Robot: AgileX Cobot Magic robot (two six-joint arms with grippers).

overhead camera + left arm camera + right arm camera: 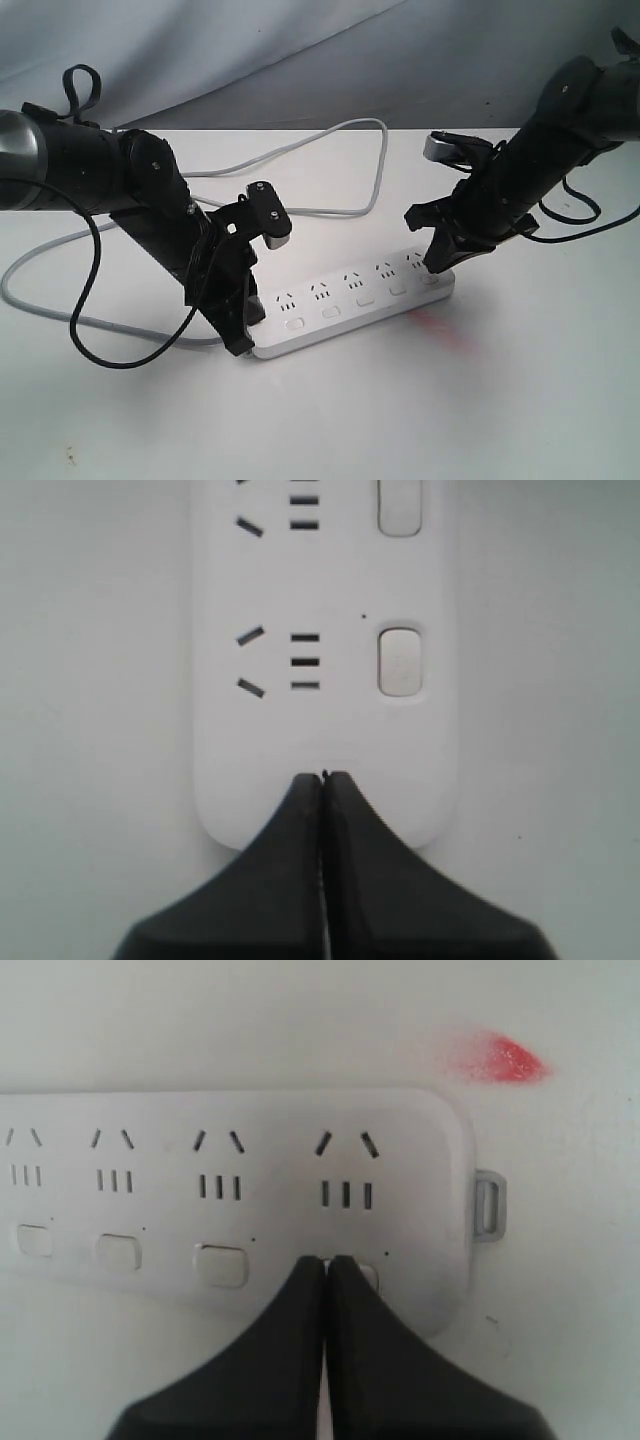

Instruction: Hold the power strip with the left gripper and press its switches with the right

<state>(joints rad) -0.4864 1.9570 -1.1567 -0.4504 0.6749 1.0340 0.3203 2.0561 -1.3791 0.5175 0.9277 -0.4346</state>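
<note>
The white power strip [350, 305] lies slanted on the white table, its row of switches [328, 313] along the near side. My left gripper [240, 343] is shut, and its joined tips [322, 777] rest on top of the strip's rounded left end [320, 730], just short of the nearest switch [400, 662]. At the strip's other end my right gripper [437, 267] is shut too. Its tips [327, 1260] hover just above the last switch [371, 1276], which is mostly hidden under them. The neighbouring switches [221, 1265] show uncovered.
The strip's thin grey cord [372, 165] loops across the back of the table and round to the left. A black cable [90, 335] hangs from the left arm. A red spot [430, 325] marks the table in front of the strip's right end.
</note>
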